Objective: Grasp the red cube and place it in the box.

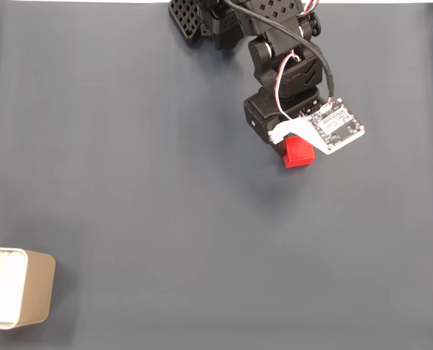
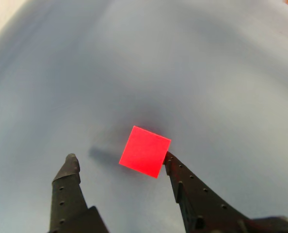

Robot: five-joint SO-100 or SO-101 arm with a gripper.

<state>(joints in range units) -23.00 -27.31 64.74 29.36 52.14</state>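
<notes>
In the wrist view, two black, hole-studded fingers (image 2: 71,170) rise from the bottom edge, one at about seven o'clock and one at about five o'clock, and they stand apart. The tool (image 2: 120,158) is spread open, not clamped on anything. The red cube (image 2: 145,151) sits tilted like a diamond near the centre of this view; its lower right corner is at the tip of the right-hand finger, seemingly touching it, while a clear gap separates it from the left-hand finger. Beneath and beyond lies the bench (image 2: 207,73), a smooth, matte, blue-grey surface, blurred towards the far edges, with a soft dark shadow just behind the cube. A pale strip shows at the eleven o'clock corner. In the fixed view, looking straight down, the same blue-grey bench (image 1: 165,182) spreads edge to edge with faint creases. The black arm (image 1: 275,51) enters from twelve o'clock, trailing wires, and carries a white circuit board (image 1: 337,125) at its end, at about two o'clock from the centre. The cube (image 1: 298,153) peeks out just below the arm, partly covered by a white bracket (image 1: 293,130). The box (image 1: 27,288), tan with a white inside, sits well apart at eight o'clock, cut by the left edge. Open bench lies between cube and box.
</notes>
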